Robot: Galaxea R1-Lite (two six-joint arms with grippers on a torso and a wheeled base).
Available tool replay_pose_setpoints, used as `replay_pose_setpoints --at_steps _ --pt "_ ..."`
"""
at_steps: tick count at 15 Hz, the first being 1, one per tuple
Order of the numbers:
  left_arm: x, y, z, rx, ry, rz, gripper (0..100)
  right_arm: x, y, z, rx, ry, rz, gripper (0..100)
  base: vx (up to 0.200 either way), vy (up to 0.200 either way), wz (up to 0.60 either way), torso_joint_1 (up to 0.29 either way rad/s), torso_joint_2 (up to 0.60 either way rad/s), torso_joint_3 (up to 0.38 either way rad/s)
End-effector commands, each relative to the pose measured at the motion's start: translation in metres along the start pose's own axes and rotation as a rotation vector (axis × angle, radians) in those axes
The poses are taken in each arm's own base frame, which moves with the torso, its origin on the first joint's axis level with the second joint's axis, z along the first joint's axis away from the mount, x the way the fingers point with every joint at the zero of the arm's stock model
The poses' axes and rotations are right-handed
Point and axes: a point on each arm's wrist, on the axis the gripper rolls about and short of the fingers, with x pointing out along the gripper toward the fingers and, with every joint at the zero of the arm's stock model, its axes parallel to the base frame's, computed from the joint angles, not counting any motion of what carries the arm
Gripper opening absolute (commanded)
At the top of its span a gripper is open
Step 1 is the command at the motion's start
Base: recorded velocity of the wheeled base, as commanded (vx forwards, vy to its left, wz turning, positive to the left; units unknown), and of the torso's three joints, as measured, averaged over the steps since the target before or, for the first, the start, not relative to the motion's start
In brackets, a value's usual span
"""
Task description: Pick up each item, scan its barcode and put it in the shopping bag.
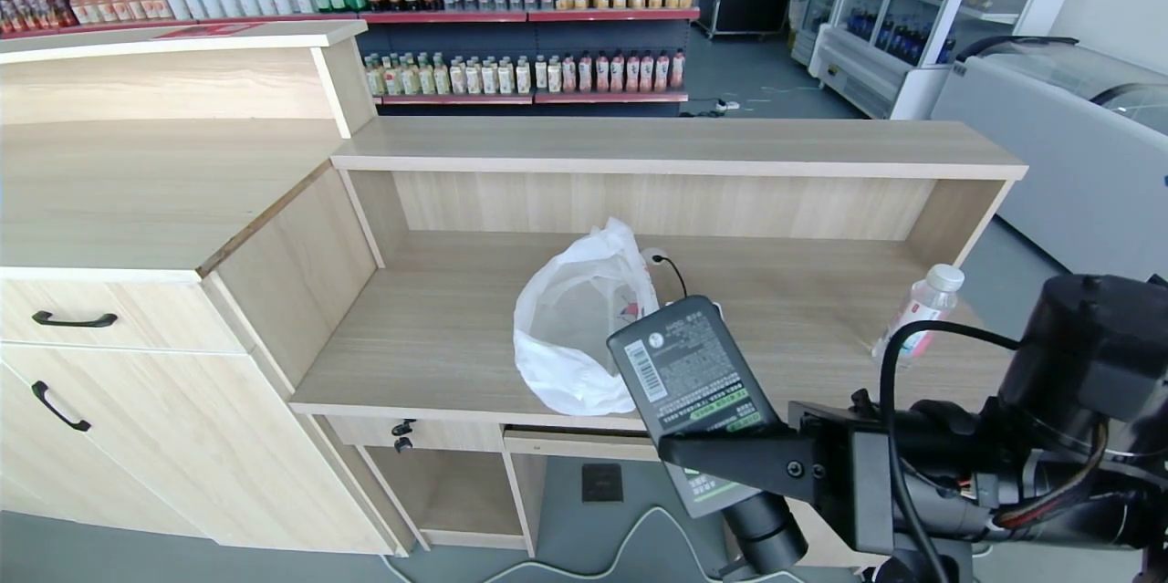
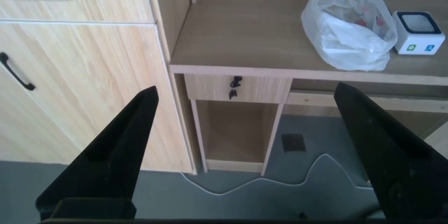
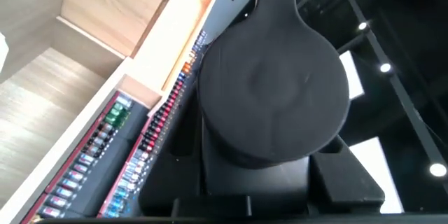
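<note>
Right tool clamped on black pack, over near edge of surface, just right of shopping bag. Left tool wide, empty. Risk: scanner on right side of bag; reach may snag bag, barcode misaimed

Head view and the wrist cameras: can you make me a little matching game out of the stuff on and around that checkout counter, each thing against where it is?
Things:
1. shopping bag
2. dark packet
3. water bottle
4. barcode scanner

Places:
A. at the right end of the counter
B. gripped in the right claw
C. in the middle of the counter
D. small white box right beside the bag

Pairs: 1-C, 2-B, 3-A, 4-D
</note>
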Motion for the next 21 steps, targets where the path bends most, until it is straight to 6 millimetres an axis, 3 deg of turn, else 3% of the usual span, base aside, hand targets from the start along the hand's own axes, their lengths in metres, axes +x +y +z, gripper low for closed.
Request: replay_pose_setpoints --at_steps 1,18,20,21 --pt "0.0 0.0 0.0 0.0 0.0 0.0 100 -0.001 0.001 0.001 0.002 -0.005 -0.003 0 0.0 0.0 0.0 0.0 0.0 0.0" --pt "0.0 0.0 0.0 0.0 0.0 0.002 100 -0.008 -0.002 0.018 0.084 -0.145 0.014 0 0.0 0.0 0.0 0.0 0.0 0.0" --pt "0.0 0.0 0.0 0.0 0.0 0.0 100 -0.022 0.002 0.015 0.145 -0.135 0.083 0 0.0 0.0 0.0 0.0 0.0 0.0" --pt "0.0 0.0 0.0 0.0 0.0 0.002 100 -0.043 0.009 0.006 0.284 -0.079 0.181 0 0.0 0.0 0.0 0.0 0.0 0.0"
